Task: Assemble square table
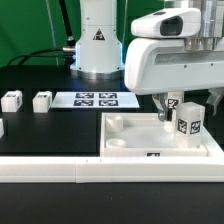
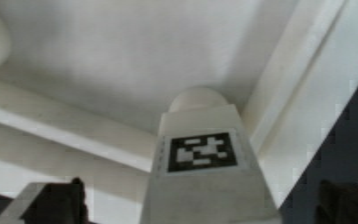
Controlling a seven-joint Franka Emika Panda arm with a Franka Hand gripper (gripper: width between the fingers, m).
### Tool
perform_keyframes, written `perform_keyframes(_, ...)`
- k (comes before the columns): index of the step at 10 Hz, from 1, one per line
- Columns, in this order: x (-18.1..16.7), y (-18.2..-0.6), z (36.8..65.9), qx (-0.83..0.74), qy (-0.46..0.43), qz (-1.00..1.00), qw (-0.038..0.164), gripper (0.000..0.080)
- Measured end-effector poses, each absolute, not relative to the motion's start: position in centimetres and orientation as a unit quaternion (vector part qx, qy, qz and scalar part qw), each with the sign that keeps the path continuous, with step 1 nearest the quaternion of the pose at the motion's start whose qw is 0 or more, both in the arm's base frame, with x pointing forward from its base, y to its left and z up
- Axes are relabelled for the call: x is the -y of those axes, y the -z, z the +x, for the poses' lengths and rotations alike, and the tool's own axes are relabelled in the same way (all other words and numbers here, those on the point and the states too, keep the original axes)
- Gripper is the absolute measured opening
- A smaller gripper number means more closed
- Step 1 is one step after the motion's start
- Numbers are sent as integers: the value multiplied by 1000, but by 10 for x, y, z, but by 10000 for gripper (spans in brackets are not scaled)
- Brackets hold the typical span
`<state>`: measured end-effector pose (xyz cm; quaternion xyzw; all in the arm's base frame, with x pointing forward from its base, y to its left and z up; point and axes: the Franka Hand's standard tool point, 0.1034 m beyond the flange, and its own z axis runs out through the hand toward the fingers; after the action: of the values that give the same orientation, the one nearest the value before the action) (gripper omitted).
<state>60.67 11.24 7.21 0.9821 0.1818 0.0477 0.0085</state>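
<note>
The square table's top (image 1: pixel 130 140) is a white slab with a raised rim, lying flat at the exterior view's right. Two white tagged legs stand upright on it, at its near right and far right corners. My gripper (image 1: pixel 185 114) hangs over the near right leg with a finger on each side. In the wrist view the leg (image 2: pixel 202 150) rises between the two dark fingers (image 2: pixel 51 200), tag facing the camera. A strip of slab still shows between the leg and the fingers, so the jaws are open around it. Two more legs (image 1: pixel 12 100) (image 1: pixel 42 100) lie at the left.
The marker board (image 1: pixel 95 99) lies flat on the black table behind the slab. A long white rail (image 1: pixel 100 172) runs along the front edge. The arm's white base (image 1: pixel 97 40) stands at the back. Part of another white piece (image 1: pixel 2 128) shows at the left edge.
</note>
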Motion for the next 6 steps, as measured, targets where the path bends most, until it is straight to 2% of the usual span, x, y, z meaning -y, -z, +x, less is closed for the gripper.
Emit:
perform_keyframes(1, -112, -72, 607, -180, -48, 982, 8, 524)
perform_keyframes(2, -112, -72, 607, -180, -47, 982, 8, 329)
perform_keyframes(3, -112, -72, 606, -179, -47, 983, 8, 289)
perform_keyframes(6, -112, -71, 606, -171, -47, 984, 8, 289)
